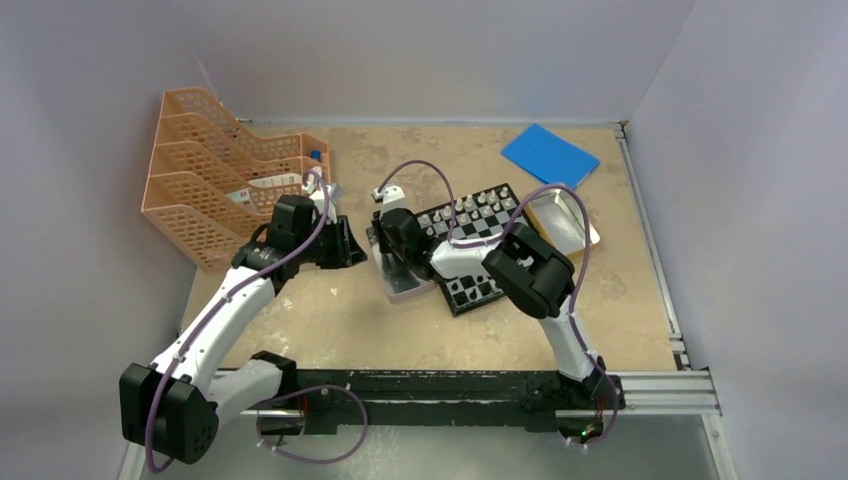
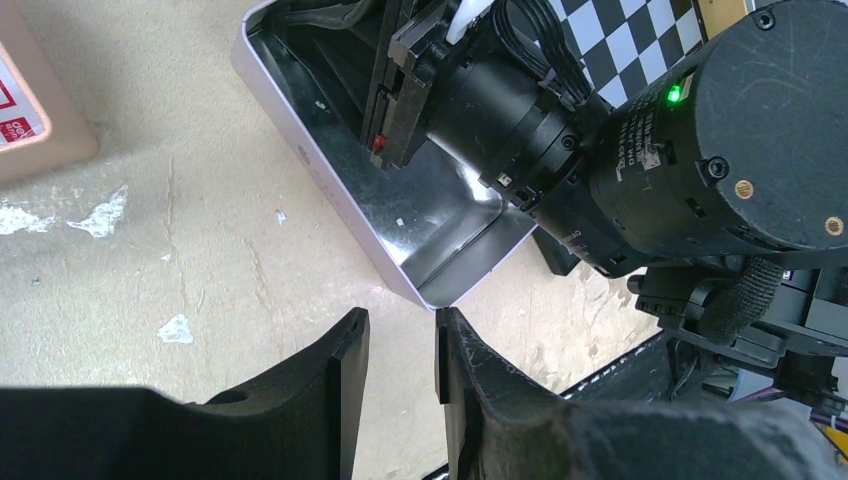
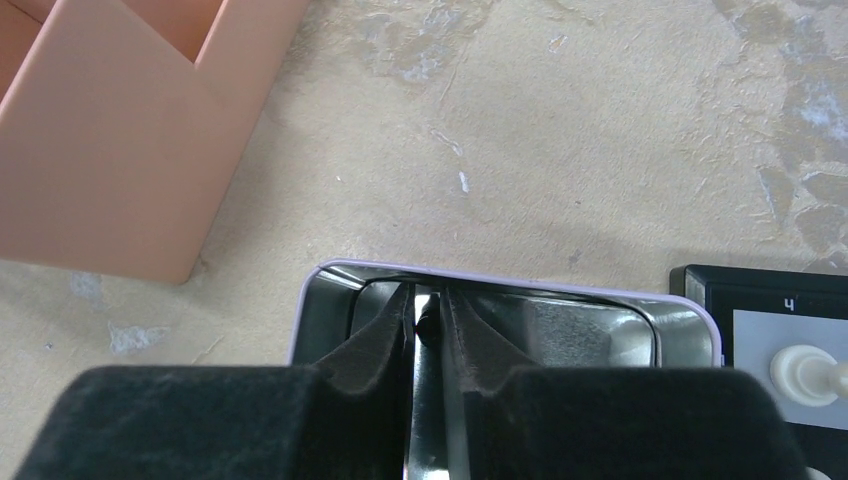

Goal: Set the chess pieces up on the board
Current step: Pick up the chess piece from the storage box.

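Several chess pieces (image 1: 470, 207) stand on the board (image 1: 472, 292), far side.

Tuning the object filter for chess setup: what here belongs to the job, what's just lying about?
Job: small black-and-white checkered chessboard; tiny white chess pieces on its far rows; open silver metal tin beside it, with the right gripper inside.
Lying about: orange mesh stacked file trays; blue flat pad; second silver tin right of the board.
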Controlling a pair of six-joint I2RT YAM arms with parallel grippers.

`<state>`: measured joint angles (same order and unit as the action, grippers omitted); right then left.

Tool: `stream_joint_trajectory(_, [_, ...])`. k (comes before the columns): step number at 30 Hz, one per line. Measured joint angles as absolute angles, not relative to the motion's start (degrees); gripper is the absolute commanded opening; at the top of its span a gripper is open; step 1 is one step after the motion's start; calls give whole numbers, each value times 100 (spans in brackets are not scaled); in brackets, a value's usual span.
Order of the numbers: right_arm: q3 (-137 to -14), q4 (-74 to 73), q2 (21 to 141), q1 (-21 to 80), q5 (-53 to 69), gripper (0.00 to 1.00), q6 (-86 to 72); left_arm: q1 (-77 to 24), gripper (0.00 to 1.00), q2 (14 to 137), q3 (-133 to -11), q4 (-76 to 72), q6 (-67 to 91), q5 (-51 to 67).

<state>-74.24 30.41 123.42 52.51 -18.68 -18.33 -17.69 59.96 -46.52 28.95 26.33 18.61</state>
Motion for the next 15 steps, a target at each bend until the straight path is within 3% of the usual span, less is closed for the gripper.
stream_joint_trajectory(11, [-7334, 3028, 12272, 5280, -1900, 1, -1809, -1767, 31, 5996, -4652, 2902, 2630, 1789])
stream_joint_trajectory(15, [-7019, 2963, 11935, 5304, -1887, 0, -1824, -1767, 36, 5986, -4652, 2947, 2589, 1756])
